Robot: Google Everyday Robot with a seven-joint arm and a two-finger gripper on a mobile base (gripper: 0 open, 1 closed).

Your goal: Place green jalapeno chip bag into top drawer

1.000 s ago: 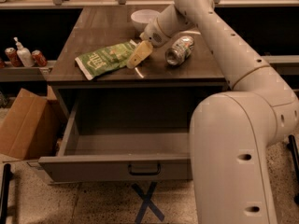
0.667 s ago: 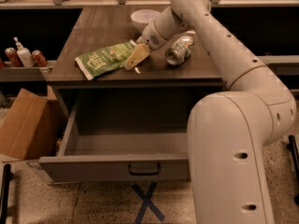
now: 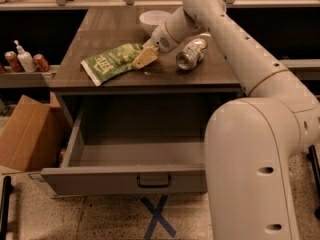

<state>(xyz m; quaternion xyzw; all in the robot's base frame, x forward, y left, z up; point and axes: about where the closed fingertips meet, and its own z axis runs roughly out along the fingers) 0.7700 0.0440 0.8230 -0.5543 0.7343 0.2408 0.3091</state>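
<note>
The arm (image 3: pixel 240 49) is covered with smooth cream-white shells of rounded, tube-like form. Thin dark seams are seen where the segments are joined. A row of small dark dots is set along the long segment, and larger dark recessed holes are seen on the wide near segment. The tan-coloured gripper (image 3: pixel 145 58) is found low over the desk (image 3: pixel 110 34).
</note>
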